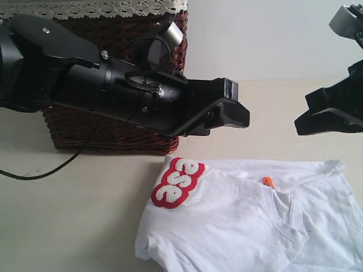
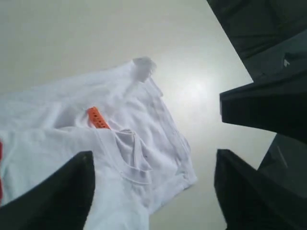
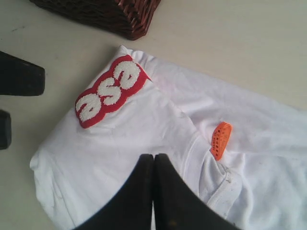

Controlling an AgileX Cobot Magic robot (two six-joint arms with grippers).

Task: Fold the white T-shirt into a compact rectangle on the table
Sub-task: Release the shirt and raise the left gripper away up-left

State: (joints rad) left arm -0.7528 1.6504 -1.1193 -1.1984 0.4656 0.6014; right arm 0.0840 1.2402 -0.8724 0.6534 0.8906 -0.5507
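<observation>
The white T-shirt point(image 1: 244, 226) lies partly folded on the table point(image 1: 74, 215), with its red-outlined lettering point(image 1: 177, 182) at the left corner and its orange neck tag point(image 1: 267, 182) near the collar. My left gripper point(image 1: 235, 110) hovers above the shirt's far edge. In the left wrist view the left gripper point(image 2: 153, 191) is open, nothing is between its fingers point(image 2: 57, 196), and the T-shirt point(image 2: 72, 143) and tag point(image 2: 98, 118) lie below. My right gripper point(image 1: 309, 119) hangs above the table at the right. In the right wrist view the right gripper point(image 3: 154, 158) is shut and empty over the T-shirt point(image 3: 144, 124).
A dark wicker basket point(image 1: 113, 130) with white lace trim stands at the back left, close behind the left arm; its corner point(image 3: 110, 17) shows in the right wrist view. A black cable point(image 1: 39, 173) lies on the table at the left. A pale wall point(image 1: 266, 39) is behind.
</observation>
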